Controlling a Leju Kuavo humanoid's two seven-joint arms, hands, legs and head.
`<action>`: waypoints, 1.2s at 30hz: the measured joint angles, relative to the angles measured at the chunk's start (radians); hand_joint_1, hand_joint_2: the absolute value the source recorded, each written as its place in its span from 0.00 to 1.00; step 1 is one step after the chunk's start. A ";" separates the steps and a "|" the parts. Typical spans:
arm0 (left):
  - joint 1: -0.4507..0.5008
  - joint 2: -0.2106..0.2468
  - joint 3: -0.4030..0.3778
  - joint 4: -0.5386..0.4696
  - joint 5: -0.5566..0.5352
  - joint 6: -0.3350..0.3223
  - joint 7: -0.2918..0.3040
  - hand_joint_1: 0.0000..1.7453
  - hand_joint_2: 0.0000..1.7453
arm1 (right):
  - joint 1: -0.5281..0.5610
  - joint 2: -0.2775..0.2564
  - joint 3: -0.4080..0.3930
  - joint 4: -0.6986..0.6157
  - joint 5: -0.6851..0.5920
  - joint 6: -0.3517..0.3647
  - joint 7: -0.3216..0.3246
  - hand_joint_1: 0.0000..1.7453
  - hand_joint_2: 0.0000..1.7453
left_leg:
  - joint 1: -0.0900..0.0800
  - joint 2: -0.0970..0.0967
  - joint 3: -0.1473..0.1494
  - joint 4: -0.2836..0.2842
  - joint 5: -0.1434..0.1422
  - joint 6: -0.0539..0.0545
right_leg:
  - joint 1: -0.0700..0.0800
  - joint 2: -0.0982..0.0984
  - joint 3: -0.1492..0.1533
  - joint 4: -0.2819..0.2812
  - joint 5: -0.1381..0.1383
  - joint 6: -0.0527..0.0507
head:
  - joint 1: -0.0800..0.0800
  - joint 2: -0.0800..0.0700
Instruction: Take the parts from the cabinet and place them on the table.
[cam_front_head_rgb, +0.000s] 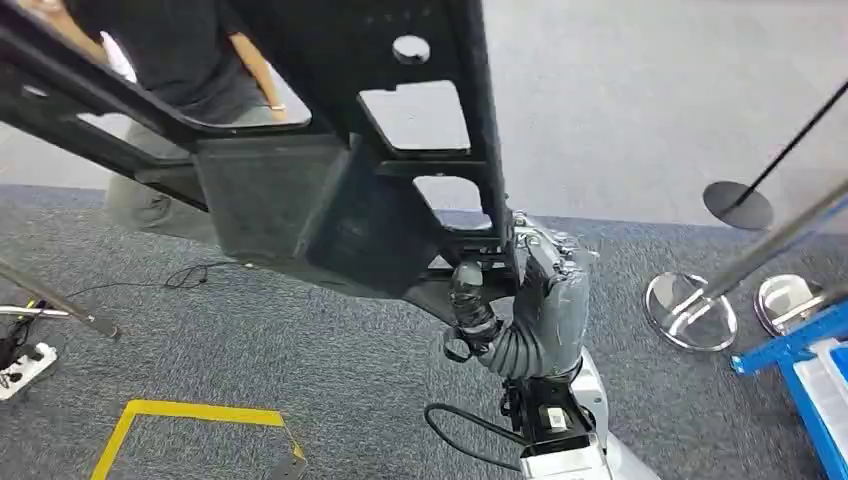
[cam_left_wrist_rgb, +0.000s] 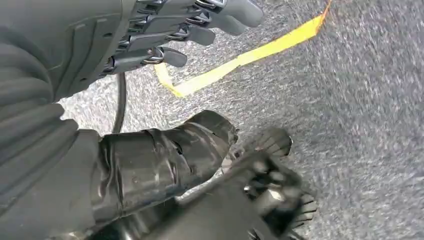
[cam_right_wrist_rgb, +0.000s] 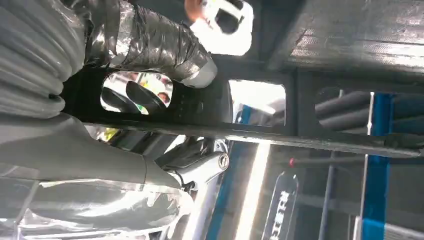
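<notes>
1 large black plastic part, pierced by several cut-outs, is gripped by 1 robot hand, the right hand, above grey carpet. 1 more robot hand, the left hand, hangs with fingers apart over the floor. 1 person stands behind the part. 3 stanchion bases rest on the floor: 1 dark base and 2 chrome bases. 1 white power strip lies nearby, beside 1 yellow tape outline.

Part above carpet; person behind; stanchion bases right.
</notes>
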 joint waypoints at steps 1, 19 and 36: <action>-0.002 0.000 0.000 0.000 0.000 0.001 0.000 0.00 1.00 | 0.000 0.000 0.000 0.000 0.000 0.000 0.001 1.00 1.00 | -0.004 -0.004 0.005 -0.013 0.006 0.003 | 0.003 -0.008 0.002 0.001 -0.003 0.006 | 0.001 0.000; -0.001 0.002 -0.001 0.000 0.002 -0.037 0.032 0.00 1.00 | -0.003 -0.002 -0.001 0.003 -0.014 -0.005 -0.002 1.00 1.00 | 0.020 -0.245 0.010 -0.007 -0.005 0.002 | -0.002 0.171 -0.035 0.007 0.025 0.016 | 0.010 0.000; -0.005 0.014 -0.001 -0.001 0.000 -0.022 0.006 0.00 1.00 | -0.010 -0.001 0.000 0.004 -0.022 -0.014 -0.003 1.00 1.00 | 0.014 -0.067 0.009 -0.024 0.010 0.022 | -0.004 -0.001 0.035 -0.016 -0.025 0.041 | -0.008 0.000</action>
